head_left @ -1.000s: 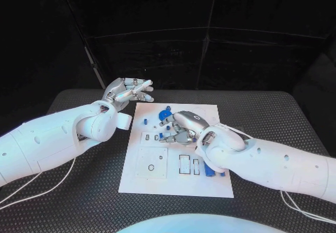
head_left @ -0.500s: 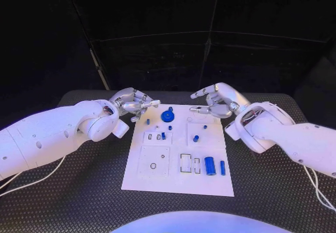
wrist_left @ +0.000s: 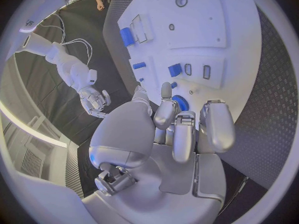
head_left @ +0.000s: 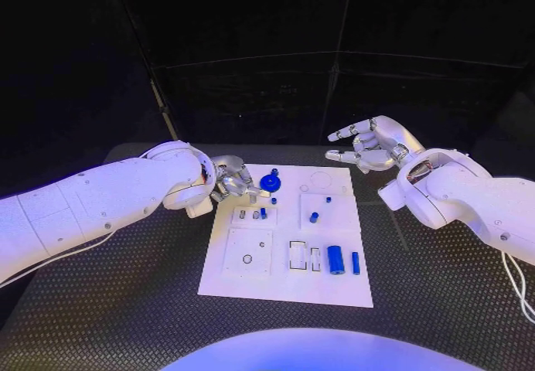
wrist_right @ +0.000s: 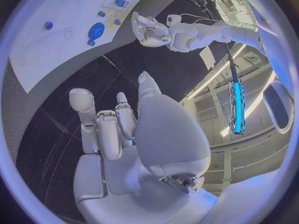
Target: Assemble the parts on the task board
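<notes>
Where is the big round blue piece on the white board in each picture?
Head view: round blue part at the task board's far end, beside the left hand.
Left wrist view: just past the left hand's fingertips.
Right wrist view: on the board.
Shared landmark: the white task board.

left hand low, fingers curled, empty; right hand raised, fingers apart.

The left hand hides the board's far left corner; whether its fingertips touch the blue disc is perhaps unclear.
</notes>
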You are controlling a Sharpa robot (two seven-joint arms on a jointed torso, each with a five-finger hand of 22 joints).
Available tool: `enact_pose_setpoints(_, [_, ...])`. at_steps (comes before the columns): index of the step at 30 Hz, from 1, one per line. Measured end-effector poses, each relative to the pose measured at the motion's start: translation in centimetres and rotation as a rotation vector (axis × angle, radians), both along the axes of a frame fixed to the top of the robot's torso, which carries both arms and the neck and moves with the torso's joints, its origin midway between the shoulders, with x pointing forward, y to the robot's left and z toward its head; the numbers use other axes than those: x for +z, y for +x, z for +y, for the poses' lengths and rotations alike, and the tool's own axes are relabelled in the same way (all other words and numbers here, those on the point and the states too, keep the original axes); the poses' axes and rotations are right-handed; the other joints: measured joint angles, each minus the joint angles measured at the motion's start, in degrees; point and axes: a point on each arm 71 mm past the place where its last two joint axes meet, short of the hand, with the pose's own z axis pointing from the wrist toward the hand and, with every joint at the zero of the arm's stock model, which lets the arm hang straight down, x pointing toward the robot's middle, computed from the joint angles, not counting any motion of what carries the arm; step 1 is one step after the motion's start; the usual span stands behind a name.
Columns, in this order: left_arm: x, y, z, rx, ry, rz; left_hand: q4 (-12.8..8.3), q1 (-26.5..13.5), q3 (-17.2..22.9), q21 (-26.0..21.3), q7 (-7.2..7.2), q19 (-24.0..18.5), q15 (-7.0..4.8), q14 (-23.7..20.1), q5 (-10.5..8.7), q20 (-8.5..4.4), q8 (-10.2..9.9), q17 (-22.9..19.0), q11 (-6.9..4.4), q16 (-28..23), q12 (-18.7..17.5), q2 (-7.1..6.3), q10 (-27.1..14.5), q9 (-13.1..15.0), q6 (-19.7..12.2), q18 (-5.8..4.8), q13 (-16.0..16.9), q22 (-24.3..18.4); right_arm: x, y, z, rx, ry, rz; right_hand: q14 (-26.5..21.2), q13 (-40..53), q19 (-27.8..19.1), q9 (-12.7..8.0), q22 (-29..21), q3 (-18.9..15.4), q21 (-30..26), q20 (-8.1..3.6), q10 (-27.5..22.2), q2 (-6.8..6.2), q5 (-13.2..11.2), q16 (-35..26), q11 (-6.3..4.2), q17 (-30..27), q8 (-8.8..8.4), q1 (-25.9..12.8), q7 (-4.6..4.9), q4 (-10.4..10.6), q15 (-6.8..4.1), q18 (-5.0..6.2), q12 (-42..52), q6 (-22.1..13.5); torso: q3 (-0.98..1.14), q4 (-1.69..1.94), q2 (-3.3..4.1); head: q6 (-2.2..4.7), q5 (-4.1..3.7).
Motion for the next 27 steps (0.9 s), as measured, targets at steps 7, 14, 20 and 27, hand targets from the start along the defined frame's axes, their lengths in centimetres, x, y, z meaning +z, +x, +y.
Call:
enact_pose_setpoints(7, [-0.6, 0.8, -1.2, -0.026, 0.11, -0.002, 0.01, -0.07, -0.33, 0.33, 0.0, 0.0, 0.0, 0.0, 0.0, 0.0, 0.33, 0.0, 0.0, 0.0, 0.28, 0.07, 0.0, 0.79, -0.41, 0.0, 0.52, 0.71, -0.1, 0.1, 0.3, 0.006, -0.003, 0.013, 0.0, -0.12, 0.0, -0.01, -0.1, -0.23, -0.23, 0.0, 0.0, 0.23, 0.99, -0.26, 0.0, 0.0, 0.21, 0.23, 0.0, -0.23, 0.0, 0.0, 0.0, 0.0, 0.05, 0.0, -0.03, -0.12, 0.16])
enact_pose_setpoints(14, [-0.9, 1.3, -2.2, -0.048, 0.165, 0.004, 0.17, -0.29, -0.48, 0.83, 0.05, -0.01, 0.0, 0.0, 0.0, 0.0, 0.51, -0.01, 0.0, 0.0, 0.67, 0.29, 0.0, 1.16, -0.88, 0.0, 0.85, 1.29, -0.3, 0.2, 0.5, 0.01, -0.007, 0.022, 0.0, -0.13, 0.0, -0.01, -0.18, -0.23, -0.23, 0.0, 0.0, 0.23, 1.32, -0.26, 0.0, -0.01, 0.21, 0.23, 0.0, -0.23, 0.0, 0.0, 0.0, 0.0, 0.04, 0.0, 0.05, -0.35, 0.23])
enact_pose_setpoints(20, [-1.1, 1.6, -2.8, -0.061, 0.192, 0.013, 0.01, -0.29, -0.64, 0.82, 0.1, -0.01, 0.0, 0.0, 0.0, 0.0, 0.79, -0.01, 0.0, 0.0, 0.69, 0.29, 0.0, 1.3, -0.93, 0.01, 0.85, 1.31, -0.4, 0.3, 0.7, 0.012, -0.01, 0.028, 0.0, -0.22, -0.08, -0.01, -0.29, -0.23, -0.22, -0.08, 0.0, 0.23, 1.32, -0.26, 0.0, -0.01, 0.21, 0.22, 0.0, -0.23, 0.0, 0.0, -0.17, 0.0, 0.03, 0.0, 0.07, -0.51, 0.34])
enact_pose_setpoints(27, [-1.6, 1.6, -3.4, -0.083, 0.225, 0.025, 0.01, -0.28, -0.64, 0.82, 0.1, -0.01, 0.0, 0.0, 0.0, 0.0, 0.79, -0.01, -0.07, 0.0, 0.69, 0.29, -0.12, 1.43, -0.93, 0.01, 0.52, 1.3, -0.5, 0.4, 0.7, 0.013, -0.013, 0.034, 0.0, -0.31, -0.19, -0.01, -0.47, -0.52, -0.43, -0.2, 0.0, 0.24, 1.42, -0.47, 0.0, -0.01, 0.21, 0.22, 0.0, -0.26, 0.0, 0.0, -0.24, 0.0, 0.01, -0.02, 0.1, -0.73, 0.35])
